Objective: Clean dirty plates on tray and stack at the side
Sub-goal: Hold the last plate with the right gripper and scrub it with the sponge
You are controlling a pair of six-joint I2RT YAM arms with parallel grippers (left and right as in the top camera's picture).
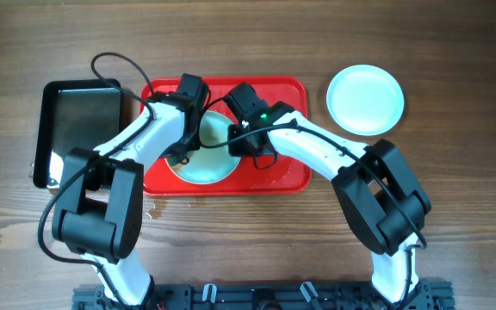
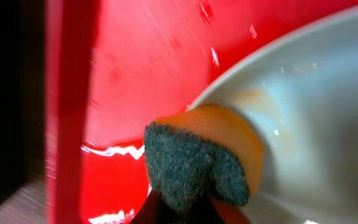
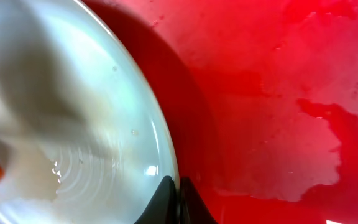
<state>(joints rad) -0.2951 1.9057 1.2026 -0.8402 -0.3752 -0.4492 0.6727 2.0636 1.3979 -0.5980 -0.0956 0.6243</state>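
Note:
A pale plate lies on the red tray, partly hidden by both arms. My left gripper is shut on an orange sponge with a dark green scouring side and presses it on the plate's rim, where a faint brown smear shows. My right gripper is shut on the plate's rim, one finger on each side, in the right wrist view. A clean plate lies on the table right of the tray. A third plate is not visible.
A black metal pan lies left of the tray. The tray floor is wet with puddles. A black cable loops above the tray's left end. Bare wooden table lies to the right and in front.

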